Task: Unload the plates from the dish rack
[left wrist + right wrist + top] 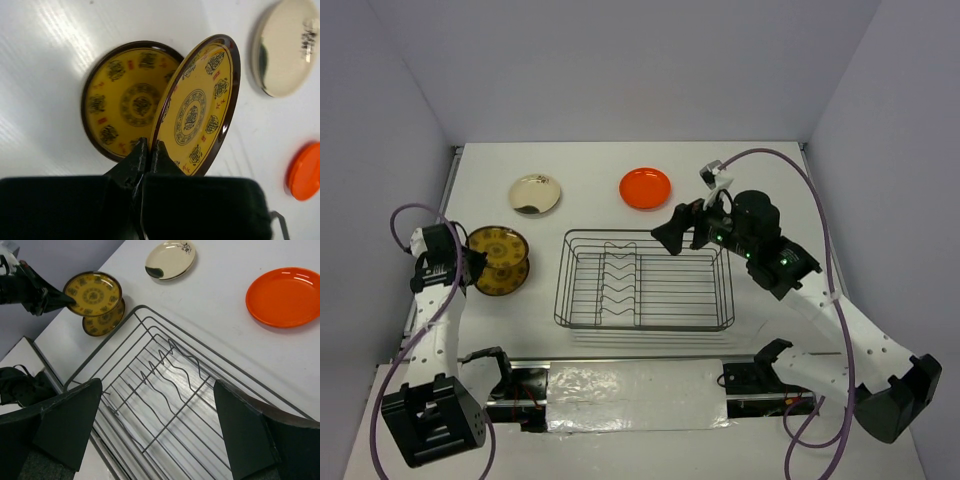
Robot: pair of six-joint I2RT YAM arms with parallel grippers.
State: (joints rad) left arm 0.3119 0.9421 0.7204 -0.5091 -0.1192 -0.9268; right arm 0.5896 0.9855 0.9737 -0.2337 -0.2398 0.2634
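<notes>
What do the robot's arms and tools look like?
The left arm and right arm have white links, black joint housings and looping purple cables. The left tool and right tool have black wedge-shaped fingers. Small green lights dot the right arm.

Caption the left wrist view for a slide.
Left tool pinching a tilted yellow patterned plate above its flat twin; cream plate and orange plate nearby.
</notes>
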